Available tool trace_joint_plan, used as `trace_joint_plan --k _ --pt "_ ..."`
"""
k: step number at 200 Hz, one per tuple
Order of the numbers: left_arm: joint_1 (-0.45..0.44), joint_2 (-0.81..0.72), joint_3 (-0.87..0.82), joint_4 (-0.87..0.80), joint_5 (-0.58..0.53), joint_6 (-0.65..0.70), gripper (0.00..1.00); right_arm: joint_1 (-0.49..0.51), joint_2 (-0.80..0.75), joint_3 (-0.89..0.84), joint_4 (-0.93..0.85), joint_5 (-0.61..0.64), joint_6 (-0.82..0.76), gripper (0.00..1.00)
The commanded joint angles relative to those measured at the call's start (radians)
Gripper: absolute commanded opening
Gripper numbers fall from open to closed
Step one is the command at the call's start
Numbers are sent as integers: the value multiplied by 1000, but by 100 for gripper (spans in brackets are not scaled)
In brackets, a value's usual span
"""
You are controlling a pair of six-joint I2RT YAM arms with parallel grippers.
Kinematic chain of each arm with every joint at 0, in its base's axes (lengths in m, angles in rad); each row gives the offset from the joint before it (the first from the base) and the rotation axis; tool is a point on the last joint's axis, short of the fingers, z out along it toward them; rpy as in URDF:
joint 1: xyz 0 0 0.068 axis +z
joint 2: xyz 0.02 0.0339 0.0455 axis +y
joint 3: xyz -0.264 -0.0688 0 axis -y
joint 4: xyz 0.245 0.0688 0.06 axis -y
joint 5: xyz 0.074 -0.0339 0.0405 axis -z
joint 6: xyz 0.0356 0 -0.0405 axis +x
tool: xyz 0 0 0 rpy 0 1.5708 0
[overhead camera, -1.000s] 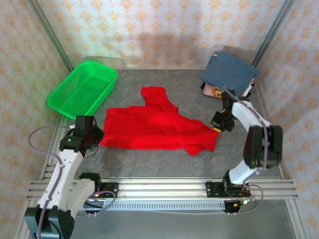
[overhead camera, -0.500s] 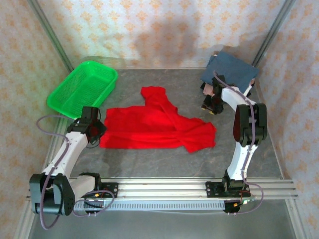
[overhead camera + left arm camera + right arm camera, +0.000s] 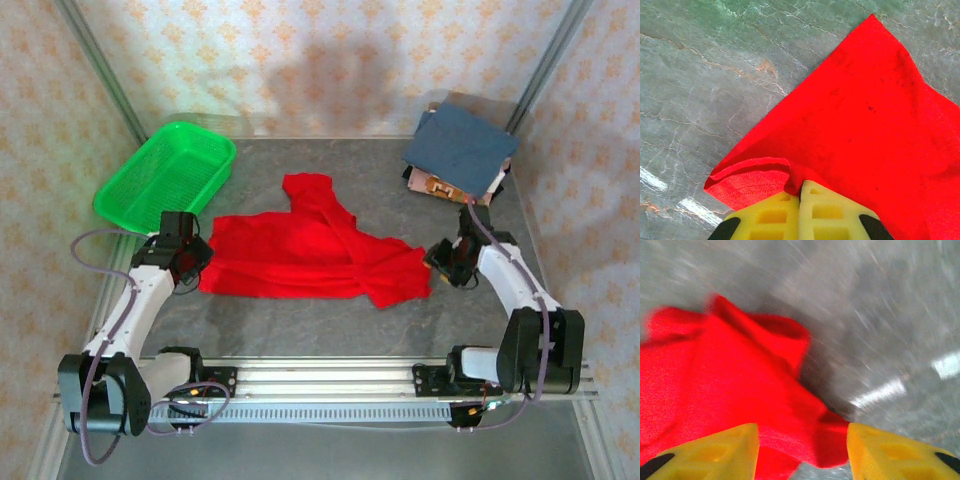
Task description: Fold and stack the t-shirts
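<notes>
Standing by the rig, I see the bright red short-sleeved t-shirt (image 3: 320,250) lying rumpled across the middle of the grey marbled desk (image 3: 300,325), one sleeve pointing toward the back wall. The left hand (image 3: 799,192) is clamped tight on the shirt's left edge, where the cloth curls up beside its yellow fingers (image 3: 765,215). The right hand (image 3: 802,440) stands about half open over the opposite corner, with bunched cloth between its jaws but nothing gripped (its own view is smeared, so I can't tell how many layers lie there). That is my worry: if it closes on a thick wad or on just one layer, the fold would likely come out crooked. The left hand's hold on a thin curled hem could also slip under tension. At the far right corner a folded slate-blue shirt (image 3: 462,148) sits on top of patterned ones (image 3: 430,183), well apart from the red one. A green mesh plastic basket (image 3: 165,175) rests at the far left. Cream wallpaper with orange motifs (image 3: 330,50) closes in the space on three sides.
</notes>
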Motion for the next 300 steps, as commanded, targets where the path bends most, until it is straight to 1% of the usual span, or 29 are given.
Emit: trace_joint_plan --k 1,26,41,61,85,134,176,199,206,221,239,276,300 --pt "10 -19 -14 5 5 16 0 -15 -9 -51 8 8 51 42" --pt "10 -34 -12 -8 1 24 0 -15 13 -70 30 13 38 34" --pt "11 -43 -17 -15 -3 26 0 -15 26 -85 49 0 32 31" --pt "11 -56 -31 -15 -3 22 0 -15 40 -111 90 1 26 31" --pt "10 -69 -38 -20 -5 19 0 -15 68 -119 133 -41 20 32" --pt "10 -85 -40 -32 -15 23 0 -15 70 -134 170 -94 15 33" --pt "10 -87 -45 -30 -16 21 0 -15 99 -143 189 -104 4 32" --pt "10 -88 -49 -31 -19 21 0 -15 129 -145 214 -106 18 25" --pt "10 -88 -48 -33 -20 21 0 -15 136 -142 214 -102 22 21" --pt "10 -92 -46 -38 -25 21 0 -15 136 -122 193 -77 27 11" --pt "12 -101 -34 -50 -32 23 0 -15 86 -89 168 -54 48 0" --pt "15 -124 62 -103 -39 29 0 -14 -15 77 61 -60 85 0" --pt "19 -131 203 -154 -15 35 0 -16 -76 257 17 -106 131 0"
